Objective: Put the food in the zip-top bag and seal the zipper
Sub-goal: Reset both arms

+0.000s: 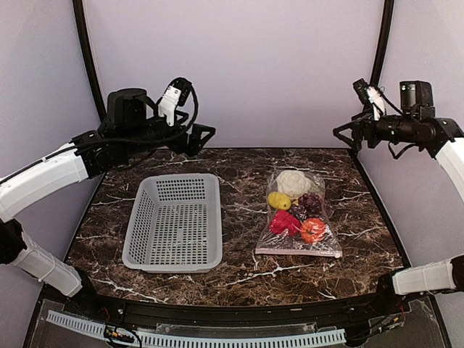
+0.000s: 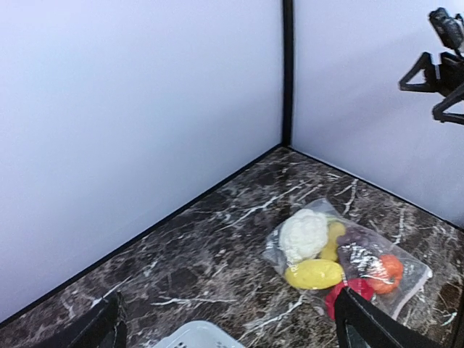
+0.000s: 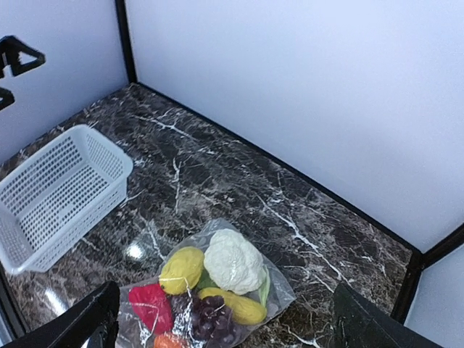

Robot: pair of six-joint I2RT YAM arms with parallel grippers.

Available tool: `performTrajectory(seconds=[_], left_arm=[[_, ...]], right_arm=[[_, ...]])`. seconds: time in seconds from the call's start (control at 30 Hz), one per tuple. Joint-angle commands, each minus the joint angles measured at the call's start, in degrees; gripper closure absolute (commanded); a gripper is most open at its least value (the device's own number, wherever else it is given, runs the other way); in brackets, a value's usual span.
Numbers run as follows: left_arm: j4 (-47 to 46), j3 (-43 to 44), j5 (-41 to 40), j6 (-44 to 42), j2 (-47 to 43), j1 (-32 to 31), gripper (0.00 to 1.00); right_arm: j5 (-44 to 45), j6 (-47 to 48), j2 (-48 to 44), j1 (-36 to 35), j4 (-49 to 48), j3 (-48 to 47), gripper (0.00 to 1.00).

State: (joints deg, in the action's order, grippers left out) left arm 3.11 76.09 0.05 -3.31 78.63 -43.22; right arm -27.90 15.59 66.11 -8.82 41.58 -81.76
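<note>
Five pieces of food are showing through the zip-top bag (image 1: 330, 243) from above: cauliflower (image 1: 293, 183), a yellow piece (image 1: 278, 200), grapes (image 1: 309, 204), red pepper (image 1: 283, 222) and an orange fruit (image 1: 312, 230). The right wrist view is also showing a second yellow piece (image 3: 230, 307) beside the cauliflower. The bag is lying flat on the table (image 1: 239, 275), right of the white basket (image 1: 135, 233) and apart from it. I am finding no food outside the bag. The zipper (image 1: 297, 251) is running along the bag's near short edge; I cannot tell whether it is pressed closed.

The left arm (image 1: 51, 170) and right arm (image 1: 417, 129) are hovering high over the table's far side, well apart from the bag. The left jaws are spread wide and gripping nothing. The right jaws are likewise spread wide and gripping nothing.

I am judging loading as complete and sealing as likely done too, with both arms drawn back from the bag. The next move is calling for both arms to return to rest.

I am reading no brand, label or writing anywhere.
</note>
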Motion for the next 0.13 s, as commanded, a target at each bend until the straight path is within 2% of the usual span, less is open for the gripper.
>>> performTrajectory(seconds=[0.0, 0.1], left_arm=[[13.7, 1.2, -13.6, 2.4, -3.4, 0.4, 0.01], [13.7, -1.5, -12.9, 2.8, -5.1, 0.4, 0.01]], right_arm=[[7.2, -10.8, -1.9, 0.3, -10.9, 3.7, 0.02], [8.0, -10.8, -3.2, 0.3, -12.6, 7.1, 0.01]])
